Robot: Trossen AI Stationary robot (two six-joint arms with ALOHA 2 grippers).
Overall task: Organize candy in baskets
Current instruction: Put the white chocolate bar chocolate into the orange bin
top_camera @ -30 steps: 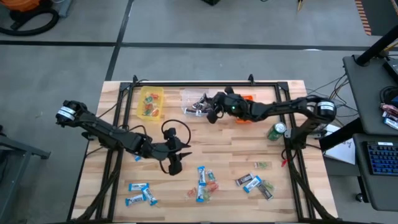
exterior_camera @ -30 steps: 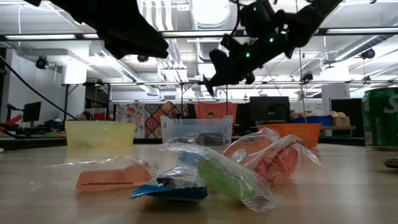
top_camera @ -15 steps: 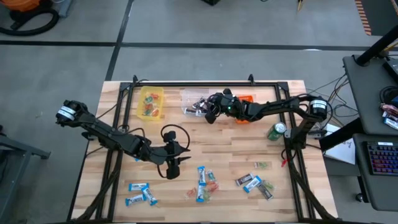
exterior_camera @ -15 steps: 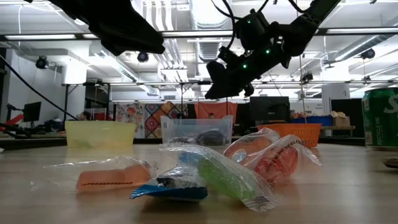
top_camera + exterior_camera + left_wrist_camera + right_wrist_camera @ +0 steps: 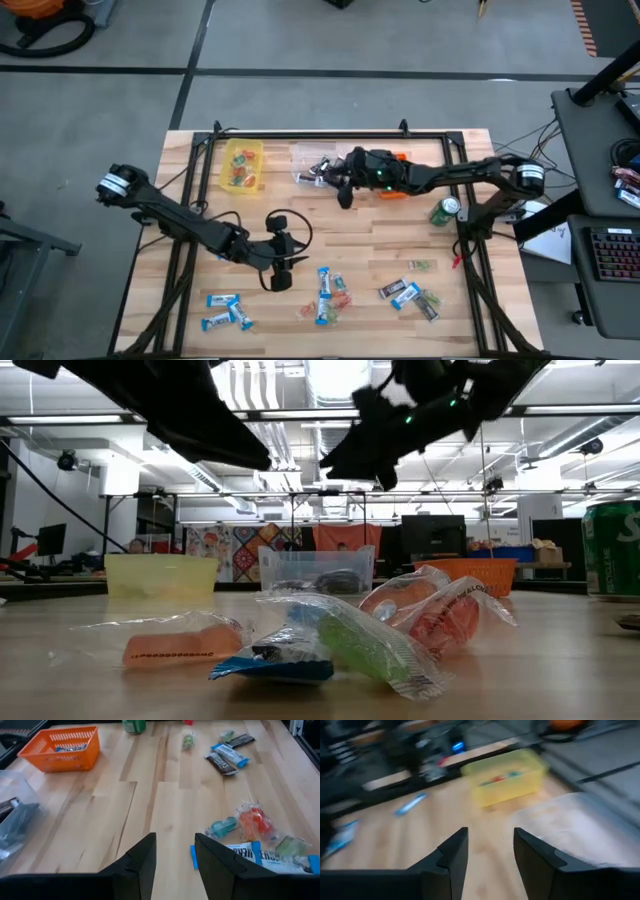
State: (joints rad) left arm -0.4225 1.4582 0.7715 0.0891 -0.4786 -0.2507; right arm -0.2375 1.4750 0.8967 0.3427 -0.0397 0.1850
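The right gripper's [image 5: 343,197] jaws, shut a moment ago, now stand apart and empty beside the clear bin [image 5: 312,166], suggesting a candy dropped; left gripper [image 5: 281,283] hovers parted, empty, near the candies [image 5: 327,283].

My right wrist view is smeared: the yellow basket [image 5: 505,777] is a soft block, its candy only specks. The green can [image 5: 612,550] is cut off at the low view's right edge. The clear basket [image 5: 17,827] runs off my left wrist view's left edge.
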